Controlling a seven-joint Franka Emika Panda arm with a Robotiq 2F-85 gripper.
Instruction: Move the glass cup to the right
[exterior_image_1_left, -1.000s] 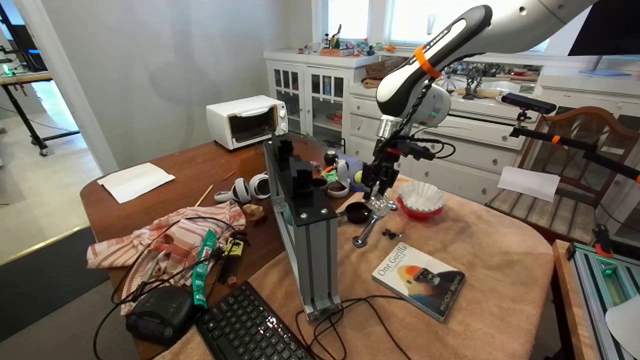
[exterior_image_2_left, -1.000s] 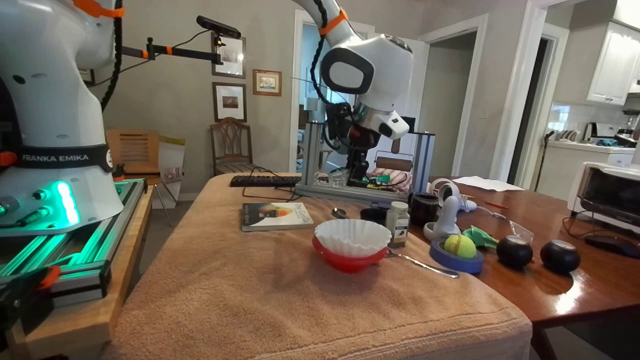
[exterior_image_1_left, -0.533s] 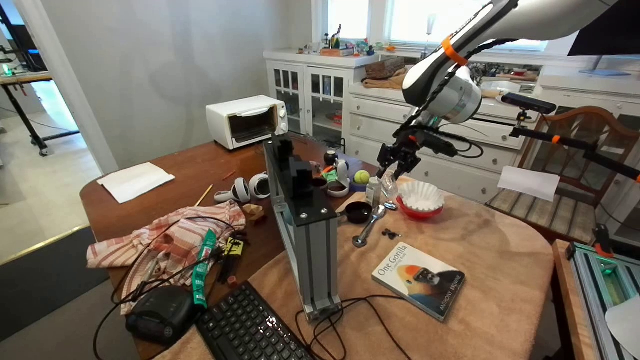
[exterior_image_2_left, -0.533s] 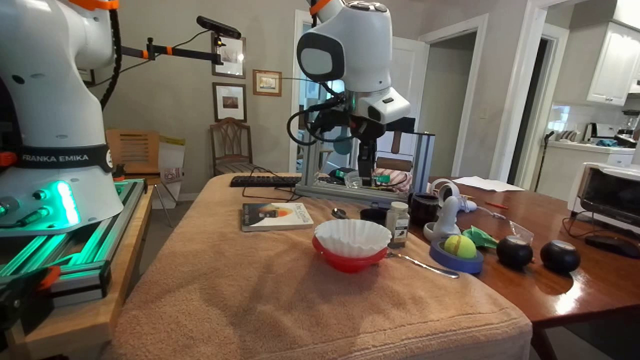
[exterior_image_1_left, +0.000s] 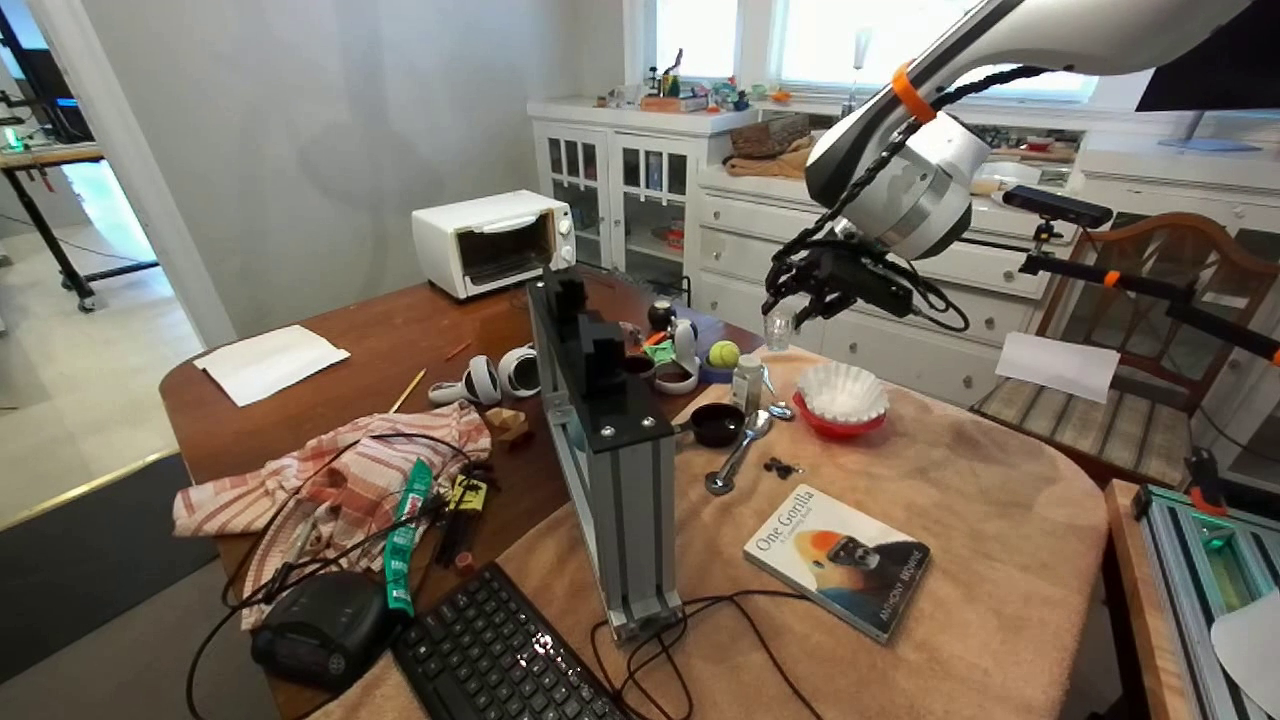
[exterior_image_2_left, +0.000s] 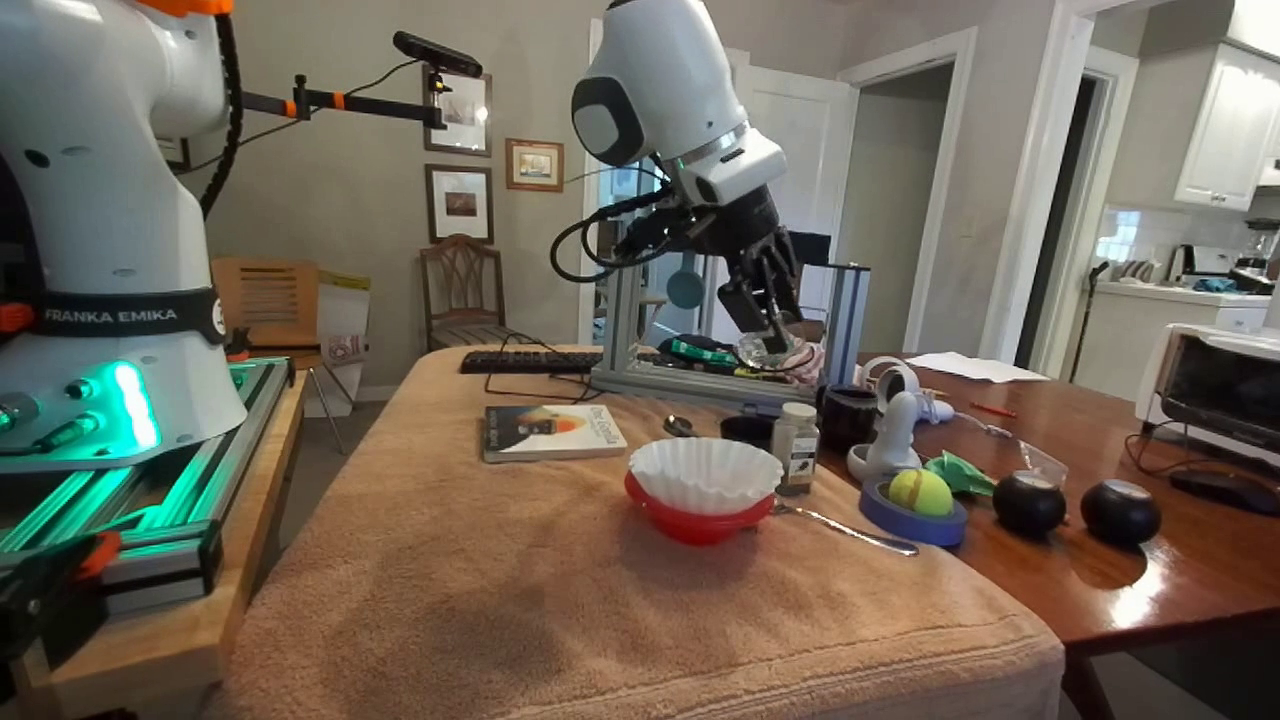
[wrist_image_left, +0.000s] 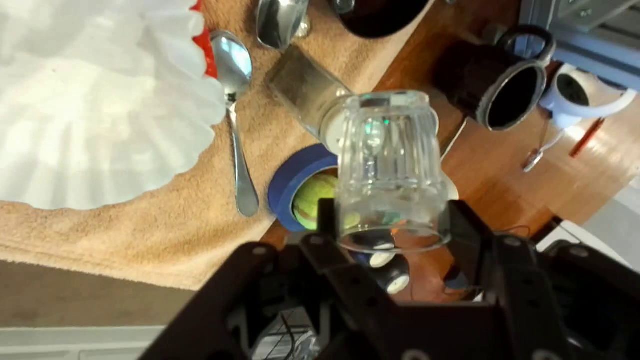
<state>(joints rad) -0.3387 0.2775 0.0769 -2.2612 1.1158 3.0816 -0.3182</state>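
Note:
The clear glass cup (wrist_image_left: 392, 165) is between the two fingers of my gripper (wrist_image_left: 392, 217) in the wrist view. The fingers touch both sides of the cup near its rim. The rim faces the gripper and the base points away. In an exterior view the cup (exterior_image_1_left: 778, 332) hangs tilted in the air below the gripper (exterior_image_1_left: 785, 312), above and behind the small bottle. It also shows in an exterior view, where the cup (exterior_image_2_left: 766, 350) is partly covered by the fingers of the gripper (exterior_image_2_left: 768, 335).
A red bowl (exterior_image_2_left: 700, 525) with white paper filters (exterior_image_2_left: 706, 475) stands on the towel. Near it are a small bottle (exterior_image_2_left: 796, 450), a spoon (wrist_image_left: 240, 165), and a blue tape roll (wrist_image_left: 285, 185) holding a tennis ball (wrist_image_left: 312, 200). A metal frame (exterior_image_1_left: 640, 530) and a book (exterior_image_1_left: 838, 562) are also there.
The gripper, holding the cup, has risen and moved away from the metal frame, past the bottle. The wrist has tilted, and the cup has tilted with it. Table objects have not moved.

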